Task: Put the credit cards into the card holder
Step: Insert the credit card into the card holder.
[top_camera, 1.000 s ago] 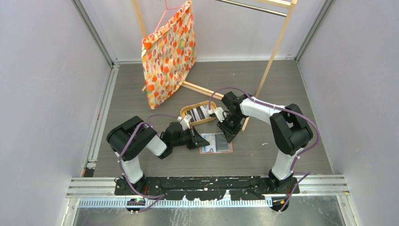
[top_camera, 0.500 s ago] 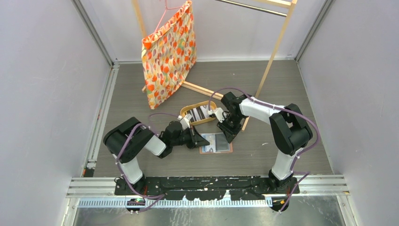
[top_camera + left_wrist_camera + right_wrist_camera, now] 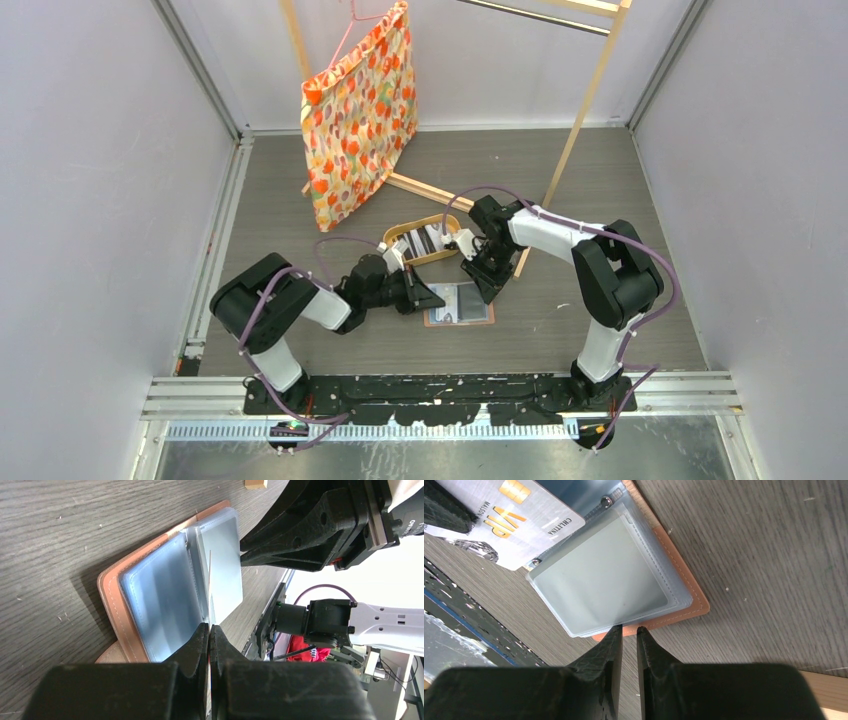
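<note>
Plainly the silver credit card (image 3: 519, 520) was the thing to mind. I held it pinched in my left gripper (image 3: 210, 627), jaws pressed together on it, over the riveted spine of the open card holder (image 3: 155, 595). The holder lay flat on the table (image 3: 560, 320) between my two arms. My right gripper (image 3: 627, 627) stood at the free edge of a clear pocket leaf (image 3: 604, 575), jaws a slit apart — whether they truly nipped the leaf I could not tell.

To do this well, I judged, the card's leading edge had to meet the pocket mouth square and slide in low, with the leaf held up so the mouth gaped.

Beyond, the oval tray (image 3: 388, 238) with the other credit cards (image 3: 425, 240) sat just behind the holder, and a wooden rack foot (image 3: 430, 190) lay farther back. It was tight there — bare table showed only toward my bases, the better side for drawing back.
</note>
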Motion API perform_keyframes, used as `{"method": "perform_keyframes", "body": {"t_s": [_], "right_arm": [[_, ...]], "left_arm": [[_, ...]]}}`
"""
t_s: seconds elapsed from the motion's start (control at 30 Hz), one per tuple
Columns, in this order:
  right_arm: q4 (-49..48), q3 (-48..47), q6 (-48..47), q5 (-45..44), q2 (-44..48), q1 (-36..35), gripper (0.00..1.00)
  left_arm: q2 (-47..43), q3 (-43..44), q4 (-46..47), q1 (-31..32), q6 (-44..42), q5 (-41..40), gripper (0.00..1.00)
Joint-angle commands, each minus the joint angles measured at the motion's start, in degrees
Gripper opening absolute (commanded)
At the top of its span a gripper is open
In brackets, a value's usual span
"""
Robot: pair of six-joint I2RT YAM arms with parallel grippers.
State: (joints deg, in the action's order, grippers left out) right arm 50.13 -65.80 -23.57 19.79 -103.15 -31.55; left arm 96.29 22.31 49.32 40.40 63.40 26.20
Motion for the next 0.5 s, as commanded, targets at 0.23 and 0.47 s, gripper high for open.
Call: {"method": "perform_keyframes", "body": {"t_s": [0.23, 0.47], "right_arm": [[-0.79, -1.30, -0.32, -0.90, -0.65, -0.66, 0.21], [-0.69, -1.41, -0.33, -0.89, -0.65, -0.76, 0.21]], "left_arm": [[3.99, 3.00, 1.84, -0.31, -0.87, 1.71, 0.01], [4.52, 3.08, 2.02, -0.31, -0.63, 1.65, 0.01]]}}
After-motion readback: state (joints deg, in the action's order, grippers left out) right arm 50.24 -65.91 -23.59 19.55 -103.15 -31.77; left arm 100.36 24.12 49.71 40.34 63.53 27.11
